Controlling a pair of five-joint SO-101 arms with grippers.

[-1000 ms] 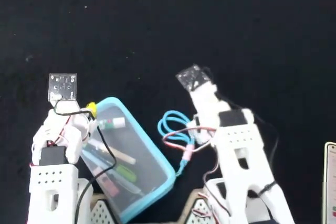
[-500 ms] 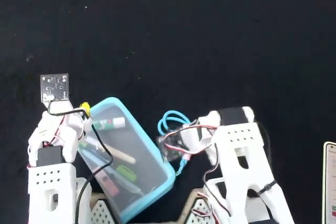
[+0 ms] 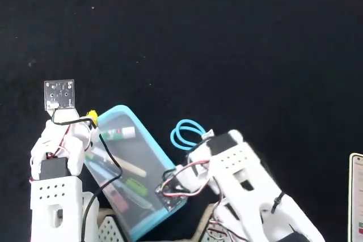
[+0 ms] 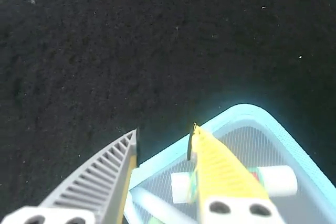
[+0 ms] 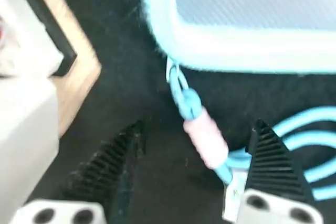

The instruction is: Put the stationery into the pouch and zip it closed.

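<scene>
A light blue pouch (image 3: 152,140) with a see-through front is laid on the black table (image 3: 227,43), close to the two arms. Stationery is seen inside it. A marker (image 3: 121,134) with a white cap is placed near the far corner and a pale stick (image 3: 129,166) in the middle. A green piece (image 3: 136,187) and a pink piece (image 3: 116,198) are placed nearer the arms. The left claw (image 4: 164,132) is held over the far corner of the pouch, by the marker. Its grey finger and its yellow finger (image 4: 218,169) are spread apart, and nothing is gripped between them. The right claw (image 5: 198,129) is held low at the near corner of the pouch, on the side away from the left arm. Its two black fingers (image 5: 270,156) are opened wide. A pull cord is tied to the pouch edge there, with a blue knot (image 5: 189,103) and a pink bead (image 5: 206,139) on it. The pink bead is placed between the open fingers, but it is not squeezed by them. A loop of blue cord (image 3: 186,133) is laid on the table near the pouch. A strip of wood (image 5: 84,72) is seen beside the right claw. Whether the zip is shut cannot be told.
</scene>
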